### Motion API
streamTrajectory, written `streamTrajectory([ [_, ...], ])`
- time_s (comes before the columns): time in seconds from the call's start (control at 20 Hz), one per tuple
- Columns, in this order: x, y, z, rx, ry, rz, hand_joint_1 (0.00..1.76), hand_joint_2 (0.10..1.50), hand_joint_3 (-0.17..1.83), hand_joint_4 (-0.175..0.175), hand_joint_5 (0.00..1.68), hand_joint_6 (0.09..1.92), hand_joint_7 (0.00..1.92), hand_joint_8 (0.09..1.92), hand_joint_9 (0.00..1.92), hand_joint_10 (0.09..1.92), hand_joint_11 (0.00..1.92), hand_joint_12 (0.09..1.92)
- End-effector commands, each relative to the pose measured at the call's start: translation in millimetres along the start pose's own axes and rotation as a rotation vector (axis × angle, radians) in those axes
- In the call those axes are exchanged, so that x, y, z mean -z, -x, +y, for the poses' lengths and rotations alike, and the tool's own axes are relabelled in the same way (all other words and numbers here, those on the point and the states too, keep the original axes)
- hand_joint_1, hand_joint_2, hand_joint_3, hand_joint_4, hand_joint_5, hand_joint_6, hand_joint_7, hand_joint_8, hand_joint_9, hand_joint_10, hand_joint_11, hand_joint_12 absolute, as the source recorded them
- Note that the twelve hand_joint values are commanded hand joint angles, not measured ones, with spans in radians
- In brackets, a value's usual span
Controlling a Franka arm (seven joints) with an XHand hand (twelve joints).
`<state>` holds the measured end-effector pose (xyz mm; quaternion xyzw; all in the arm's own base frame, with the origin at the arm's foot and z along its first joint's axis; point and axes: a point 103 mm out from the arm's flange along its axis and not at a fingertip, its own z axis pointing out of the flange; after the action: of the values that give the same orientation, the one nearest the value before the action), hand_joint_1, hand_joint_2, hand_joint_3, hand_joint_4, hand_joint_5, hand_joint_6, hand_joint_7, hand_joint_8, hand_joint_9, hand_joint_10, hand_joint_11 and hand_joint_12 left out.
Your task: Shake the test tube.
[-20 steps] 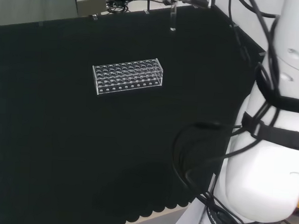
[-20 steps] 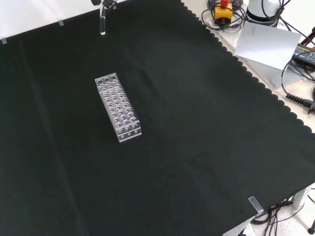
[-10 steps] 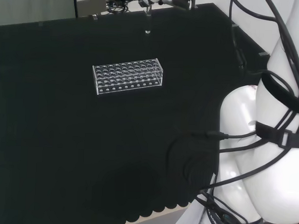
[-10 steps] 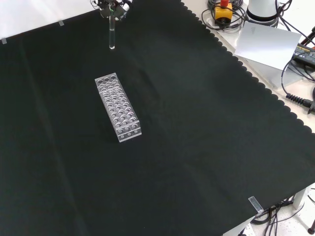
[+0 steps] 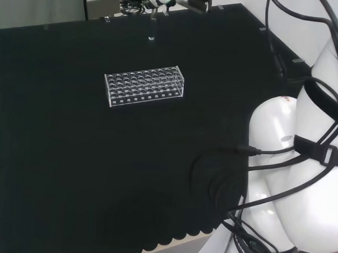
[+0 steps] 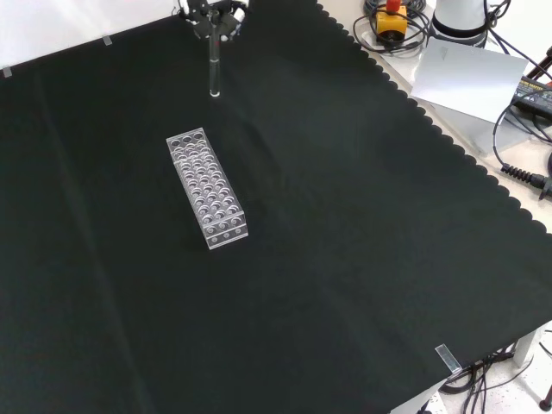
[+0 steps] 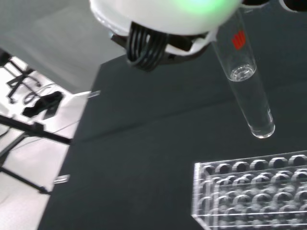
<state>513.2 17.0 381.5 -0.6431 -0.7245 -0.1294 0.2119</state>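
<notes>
Your robot's hand (image 6: 212, 15) grips one clear test tube (image 6: 213, 71) by its upper end at the far edge of the black cloth (image 6: 345, 224), fingers closed round the glass, the tube hanging upright with its rounded bottom clear of the cloth. In the wrist view the tube (image 7: 245, 91) carries a red mark and a small amount of clear liquid sits partway down it. One clear plastic rack (image 6: 206, 187) with rows of open holes stands on the cloth just beyond the tube's tip, apart from it; in the head view the rack (image 5: 145, 85) lies nearer you than the tube (image 5: 152, 26). Nothing stands between tube and rack. Since half a second ago, the hand and tube have shifted right in the front view and left in the head view; the rack has stayed put.
</notes>
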Motion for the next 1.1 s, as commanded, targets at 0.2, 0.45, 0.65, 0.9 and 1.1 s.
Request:
streamTrajectory([
  [0.2, 0.5, 5.8, -8.1, -0.009, -0.013, 0.002, 1.24, 0.63, 0.62, -0.175, 1.43, 0.36, 1.80, 0.41, 1.69, 0.33, 1.29, 0.87],
  [0.45, 5.9, 55.8, -5.4, -0.149, 0.012, -0.074, 1.24, 0.63, 0.62, -0.175, 1.43, 0.36, 1.80, 0.41, 1.69, 0.33, 1.29, 0.87],
  [0.65, 13.9, 98.3, -7.4, -0.257, 0.026, -0.140, 1.24, 0.63, 0.62, -0.175, 1.43, 0.35, 1.80, 0.41, 1.69, 0.33, 1.29, 0.87],
  [0.9, 28.4, 141.4, -14.4, -0.364, 0.039, -0.200, 1.24, 0.63, 0.62, -0.175, 1.43, 0.35, 1.80, 0.41, 1.69, 0.33, 1.29, 0.87],
  [1.1, 36.8, 158.6, -20.0, -0.403, 0.048, -0.221, 1.24, 0.63, 0.62, -0.175, 1.43, 0.35, 1.80, 0.41, 1.69, 0.33, 1.29, 0.87],
])
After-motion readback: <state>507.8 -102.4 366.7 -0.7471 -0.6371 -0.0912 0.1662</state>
